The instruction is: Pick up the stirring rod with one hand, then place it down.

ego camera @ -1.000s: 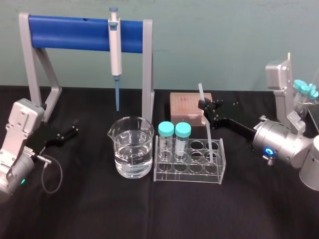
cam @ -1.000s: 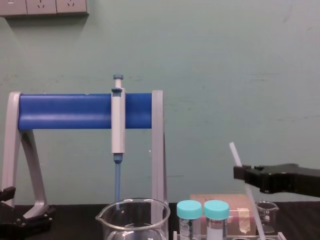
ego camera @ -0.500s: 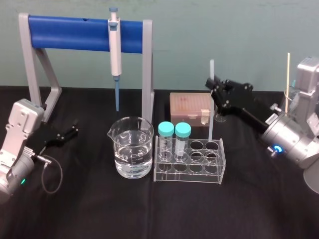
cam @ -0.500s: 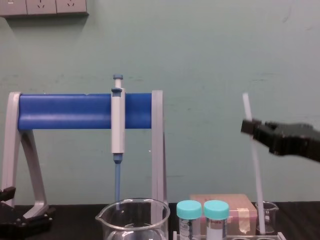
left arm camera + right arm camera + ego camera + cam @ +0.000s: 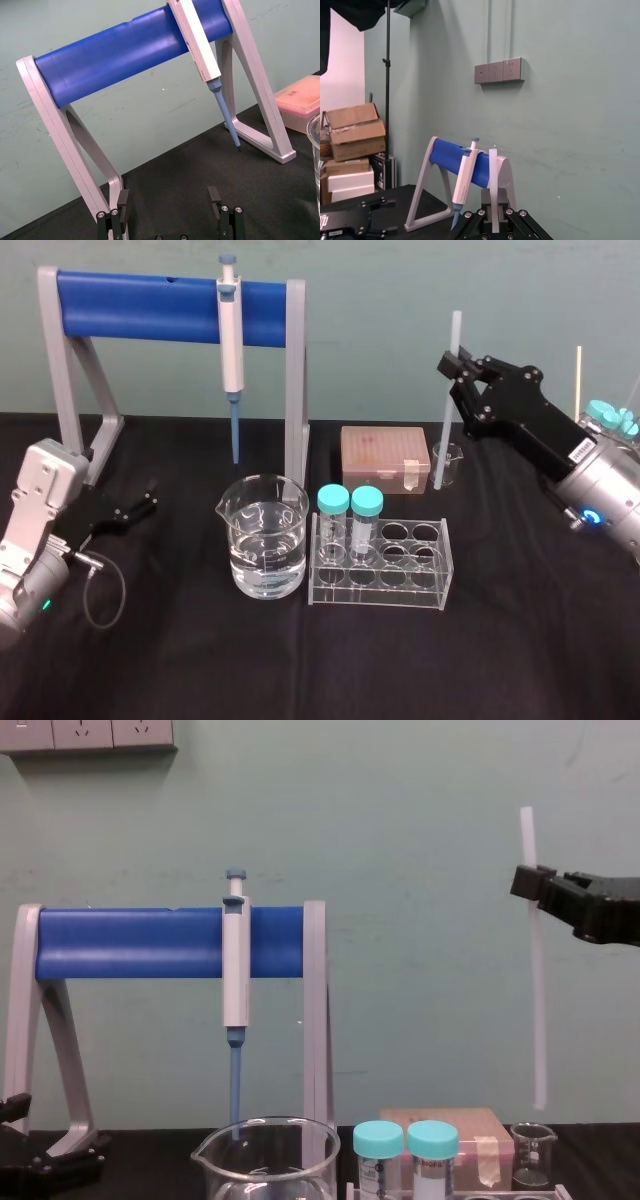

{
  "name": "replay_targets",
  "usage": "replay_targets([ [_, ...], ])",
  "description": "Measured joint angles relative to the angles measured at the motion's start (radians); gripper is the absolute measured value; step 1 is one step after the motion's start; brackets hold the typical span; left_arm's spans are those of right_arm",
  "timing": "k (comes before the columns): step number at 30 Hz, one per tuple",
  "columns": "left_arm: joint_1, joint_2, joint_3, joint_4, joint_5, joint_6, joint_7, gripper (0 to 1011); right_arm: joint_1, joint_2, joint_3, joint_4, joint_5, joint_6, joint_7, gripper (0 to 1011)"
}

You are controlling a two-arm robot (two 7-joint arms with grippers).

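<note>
Hanging upright, the stirring rod (image 5: 538,1010) sits in the right claw (image 5: 529,885).

The stirring rod (image 5: 537,1000) hangs upright, clamped in the right claw (image 5: 530,882). Its lower end is clear above the small beaker (image 5: 533,1155) and the pink tip box (image 5: 384,455), with open air all round it. In front of these, the clear tube rack (image 5: 380,596) with two teal-capped vials (image 5: 333,502) stands in the way. The water-filled large beaker (image 5: 264,540) sits just left of it, with the pipette stand (image 5: 150,306) and hanging pipette (image 5: 231,340) behind. Bare worktop (image 5: 330,670) lies open in front of the rack and to its right. The left claw (image 5: 148,500) rests well off at the left.
</note>
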Motion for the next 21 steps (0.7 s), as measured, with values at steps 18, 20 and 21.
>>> replay_targets([
  [18, 0.000, 0.000, 0.000, 0.000, 0.000, 0.000, 0.000, 1000, -0.027, 0.039, 0.017, -0.030, 0.002, 0.017, 0.011, 66],
  [20, 0.000, 0.000, 0.000, 0.000, 0.000, 0.000, 0.000, 1001, -0.028, 0.040, 0.018, -0.031, 0.002, 0.017, 0.011, 66],
  [21, 0.000, 0.000, 0.000, 0.000, 0.000, 0.000, 0.000, 1000, -0.028, 0.040, 0.018, -0.031, 0.002, 0.017, 0.011, 66],
])
